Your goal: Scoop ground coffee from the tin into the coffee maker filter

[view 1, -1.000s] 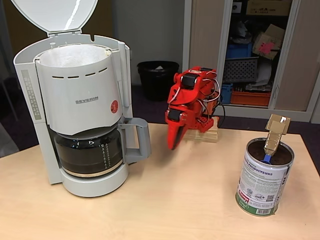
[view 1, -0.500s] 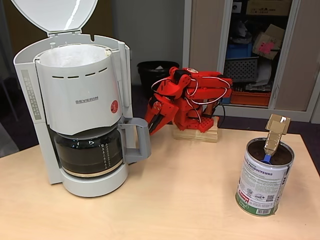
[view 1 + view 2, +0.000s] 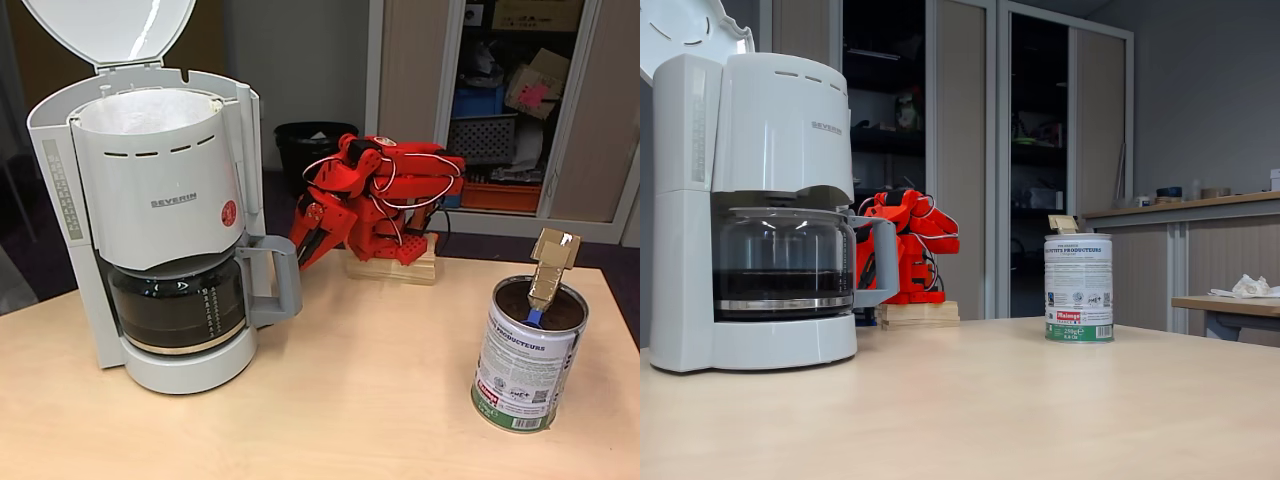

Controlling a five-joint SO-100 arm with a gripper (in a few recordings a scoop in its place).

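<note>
The light grey coffee maker [image 3: 160,200] [image 3: 750,200] stands at the table's left with its lid up. The white paper coffee maker filter [image 3: 150,110] lines its top basket. At the right stands the tin [image 3: 525,360] [image 3: 1078,290], open, with ground coffee [image 3: 510,298] inside. A blue scoop with a cardboard handle [image 3: 552,262] stands in it. The red arm is folded low over its base at the back. My gripper [image 3: 302,248] points down-left behind the carafe handle, shut and holding nothing, far from the tin.
The glass carafe [image 3: 175,305] holds dark liquid under the basket. The arm's base sits on a wooden block [image 3: 395,268]. A black waste bin [image 3: 315,155] and an open cupboard stand behind the table. Bare tabletop lies between coffee maker and tin.
Since a second ago the arm has folded back and the gripper has swung left, away from the table's middle. It has held still for the last half second.
</note>
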